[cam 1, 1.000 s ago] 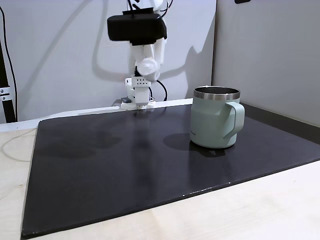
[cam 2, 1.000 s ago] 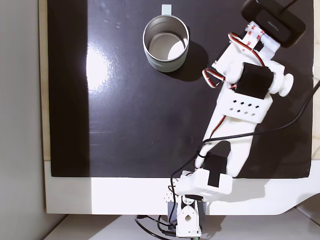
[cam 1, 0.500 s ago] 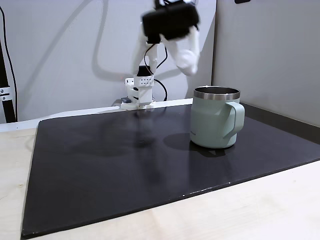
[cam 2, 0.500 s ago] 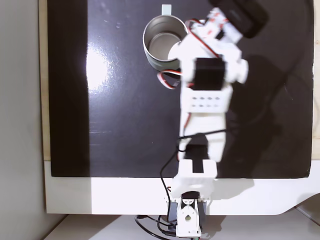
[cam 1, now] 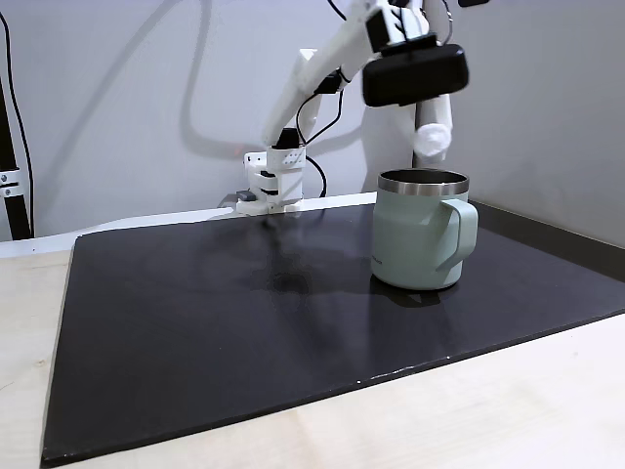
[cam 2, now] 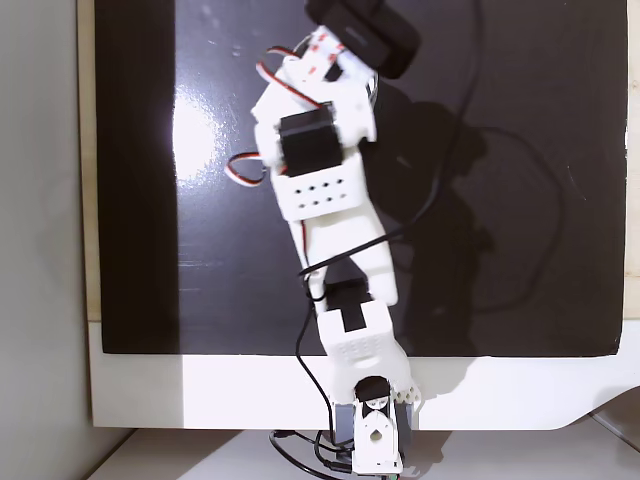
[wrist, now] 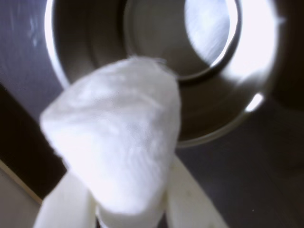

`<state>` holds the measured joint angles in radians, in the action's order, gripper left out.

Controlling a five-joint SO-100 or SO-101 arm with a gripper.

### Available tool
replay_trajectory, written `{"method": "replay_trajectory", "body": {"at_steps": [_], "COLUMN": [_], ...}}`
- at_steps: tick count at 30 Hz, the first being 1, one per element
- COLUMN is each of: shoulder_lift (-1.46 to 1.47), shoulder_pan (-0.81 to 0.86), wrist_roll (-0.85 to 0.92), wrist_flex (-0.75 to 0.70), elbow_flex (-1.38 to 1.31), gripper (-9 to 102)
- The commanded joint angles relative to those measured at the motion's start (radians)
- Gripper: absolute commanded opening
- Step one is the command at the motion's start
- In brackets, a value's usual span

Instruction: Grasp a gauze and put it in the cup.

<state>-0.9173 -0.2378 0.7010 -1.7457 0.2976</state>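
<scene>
My worktop's black matte mat (cam 1: 195,322) carries the sage-green cup (cam 1: 420,234), smooth-walled with a bare steel rim; my claw (wrist: 130,216) hangs above its mouth, pale fingers (wrist: 190,199) clamped on the fluffy white gauze (wrist: 118,147) roll

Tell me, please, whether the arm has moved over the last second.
Yes. In a fixed view the arm has swung rightward from the mat's back edge to above the cup.
</scene>
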Motion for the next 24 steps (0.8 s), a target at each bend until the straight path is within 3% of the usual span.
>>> {"method": "replay_trajectory", "body": {"at_steps": [1, 16, 20, 24], "shoulder_lift": [-0.009, 0.002, 0.002, 0.003], "shoulder_pan": [-0.005, 0.054, 0.054, 0.055], "wrist_roll": [-0.006, 0.015, 0.008, 0.005], "wrist_flex": [0.002, 0.000, 0.000, 0.000], "elbow_flex": [-0.060, -0.074, -0.091, -0.094], "gripper": [0, 1, 26, 41]}}
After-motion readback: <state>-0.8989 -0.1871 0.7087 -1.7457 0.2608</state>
